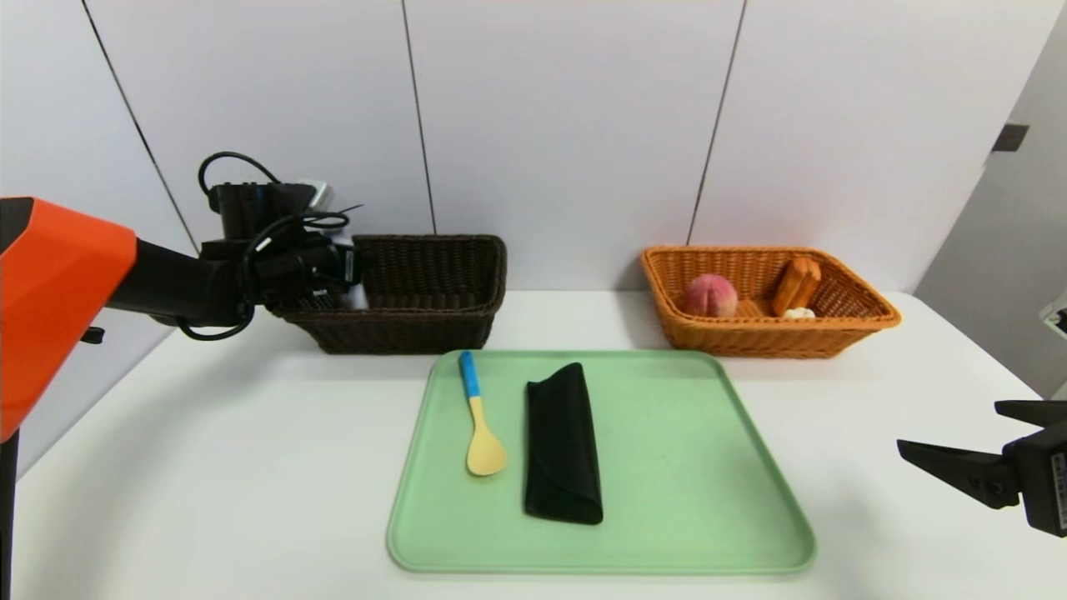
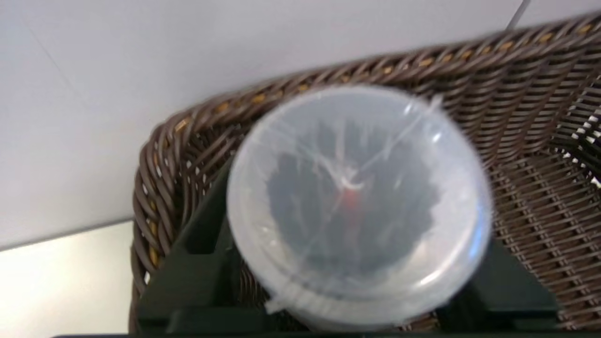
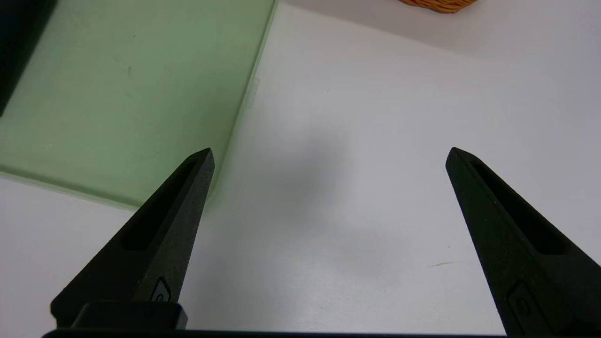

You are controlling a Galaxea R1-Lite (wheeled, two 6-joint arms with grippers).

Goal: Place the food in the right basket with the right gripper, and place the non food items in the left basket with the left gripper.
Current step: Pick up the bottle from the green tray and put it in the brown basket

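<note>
1. The left hand [image 1: 346, 279] reaches over the left end of the dark brown basket [image 1: 433, 292], which stands at the back of the white desk [image 1: 208, 467] on the robot's left.
2. In the left wrist view a clear round plastic container [image 2: 359, 206] sits between the two dark fingers [image 2: 197, 263] of that hand, over the woven corner of the dark basket [image 2: 540, 155]. Its contents look dark, with a small red spot; what they are cannot be made out.
3. Whether the left hand clenches the container or has let go cannot be told: the fingers flank it closely, but the contact is hidden by the container's rim.
4. The right hand [image 1: 950, 437] hangs at the right edge of the desk, well apart from everything. Its fingers [image 3: 164, 239] are spread wide with nothing between them; only bare desk and a corner of the tray [image 3: 117, 94] lie below.
5. The green tray [image 1: 708, 467] lies at the middle of the desk, in front of both baskets.
6. On it rest a spoon [image 1: 479, 417] with a blue handle and yellow bowl, and just beside it a black pouch [image 1: 563, 446], lying lengthwise.
7. The orange basket [image 1: 850, 321] at the back right holds a peach [image 1: 711, 295], a brown bread-like piece [image 1: 796, 285] leaning on the wall, and a small pale item [image 1: 798, 313].
</note>
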